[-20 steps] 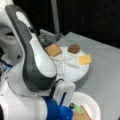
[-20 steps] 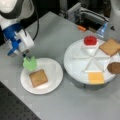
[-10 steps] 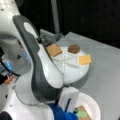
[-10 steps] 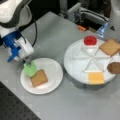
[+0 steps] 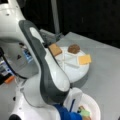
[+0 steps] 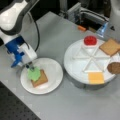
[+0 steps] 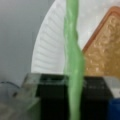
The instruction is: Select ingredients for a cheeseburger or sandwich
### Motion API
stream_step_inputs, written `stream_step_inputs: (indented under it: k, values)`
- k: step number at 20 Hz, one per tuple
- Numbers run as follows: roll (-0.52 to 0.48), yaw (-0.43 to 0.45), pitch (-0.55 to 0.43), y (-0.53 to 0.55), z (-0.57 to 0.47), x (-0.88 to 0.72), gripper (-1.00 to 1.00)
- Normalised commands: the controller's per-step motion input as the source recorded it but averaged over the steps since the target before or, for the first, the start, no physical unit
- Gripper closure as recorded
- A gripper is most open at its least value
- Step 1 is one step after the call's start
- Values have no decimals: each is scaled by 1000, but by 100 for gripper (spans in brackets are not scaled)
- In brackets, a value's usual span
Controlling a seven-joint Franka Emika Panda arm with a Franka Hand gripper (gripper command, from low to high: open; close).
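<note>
a: where's your gripper [image 6: 29, 68] right now?

b: it's down at the plain white plate [image 6: 53, 68], over that plate's edge on a front view's left. my fingers are pinched on the green lettuce [image 6: 34, 74]; in the wrist view the lettuce [image 7: 72, 62] runs edge-on as a thin green strip between them

a: and the lettuce sits where?

b: over the tan bread square [image 6: 40, 78] on the plate, covering the corner of it nearest my gripper. whether it already rests on the bread or hangs just above it, i can't tell

a: how far along are we, then?

b: early, i'd judge. the sandwich is only a bread base with lettuce arriving on it. beside the plate, the white divided tray [image 6: 75, 50] holds a red disc [image 6: 90, 40], a second bread square [image 6: 110, 47], a brown patty [image 6: 114, 67] and a yellow-orange cheese square [image 6: 96, 78], each in its own wedge, none of them on the plate

a: how does the lettuce look?

b: thin, flat, wavy along the rim, bright green, a bit smaller than the bread under it, which is grainy tan with a darker crust edge
</note>
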Motion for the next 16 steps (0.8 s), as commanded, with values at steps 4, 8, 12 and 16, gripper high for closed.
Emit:
stream_step_inputs:
  k: [4,8,12,16]
  values:
    - [179,117,-123,-222,-143,218,100]
    - [147,122,-113,-225,-112,186,100]
    - [146,123,-114,-213,-87,139,100]
    - [99,99,-92,-144,-107,122,100]
